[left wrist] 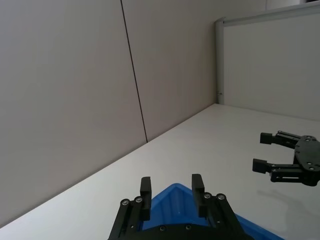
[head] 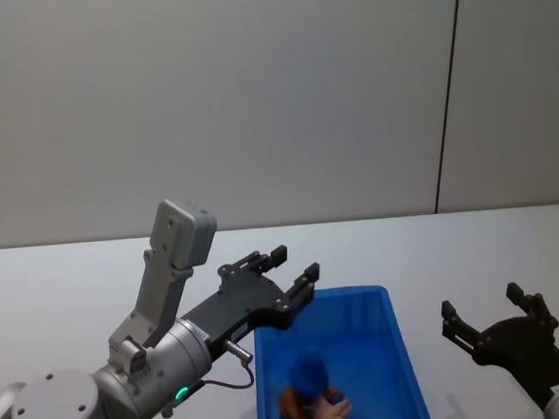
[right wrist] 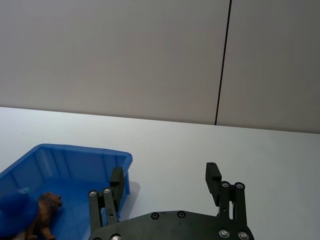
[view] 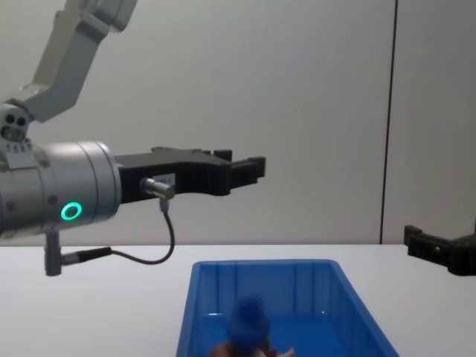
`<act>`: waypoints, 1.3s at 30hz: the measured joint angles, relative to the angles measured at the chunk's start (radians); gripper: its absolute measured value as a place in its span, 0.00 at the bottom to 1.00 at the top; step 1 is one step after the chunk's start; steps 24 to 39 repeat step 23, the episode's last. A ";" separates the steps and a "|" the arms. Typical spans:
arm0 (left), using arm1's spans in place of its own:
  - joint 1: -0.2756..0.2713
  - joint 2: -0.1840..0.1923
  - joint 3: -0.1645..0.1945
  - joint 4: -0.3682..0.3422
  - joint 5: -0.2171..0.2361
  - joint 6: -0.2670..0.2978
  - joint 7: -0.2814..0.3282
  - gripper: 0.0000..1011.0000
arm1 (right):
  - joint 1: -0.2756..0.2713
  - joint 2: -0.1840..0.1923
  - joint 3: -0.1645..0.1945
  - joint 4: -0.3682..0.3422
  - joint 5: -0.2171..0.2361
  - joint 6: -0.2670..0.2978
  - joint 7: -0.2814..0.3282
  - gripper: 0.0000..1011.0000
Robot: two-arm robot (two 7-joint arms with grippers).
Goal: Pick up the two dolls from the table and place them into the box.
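- Step in hand: placement appears complete. Both dolls lie inside the box (head: 393,354), so the task reads as at or near its end.
- Blue round-headed figure (head: 309,370): on the box floor, toward the near end. Its orientation cannot be told, since the head hides the body.
- Shaggy brown animal (right wrist: 44,209): on the box floor, touching or just beside the blue figure. In the right wrist view its head points toward the right wall of the box, so its long axis runs roughly left-to-right (judged from that one view).
- Box: long axis near-to-far on the table (head: 65,280), standing between the two arms.
- Left gripper (head: 285,264): raised above the far left corner of the box, fingers spread, carrying nothing.
- Right gripper (head: 495,322): to the right of the box, clear of its rim, fingers spread, carrying nothing.
- Next move (a judgement): no further grasp is called for; withdraw both arms from the box without brushing its rim.
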 joint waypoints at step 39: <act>-0.019 -0.020 0.007 0.015 -0.012 -0.025 -0.049 0.99 | 0.000 0.000 0.000 0.000 0.000 0.000 0.000 0.99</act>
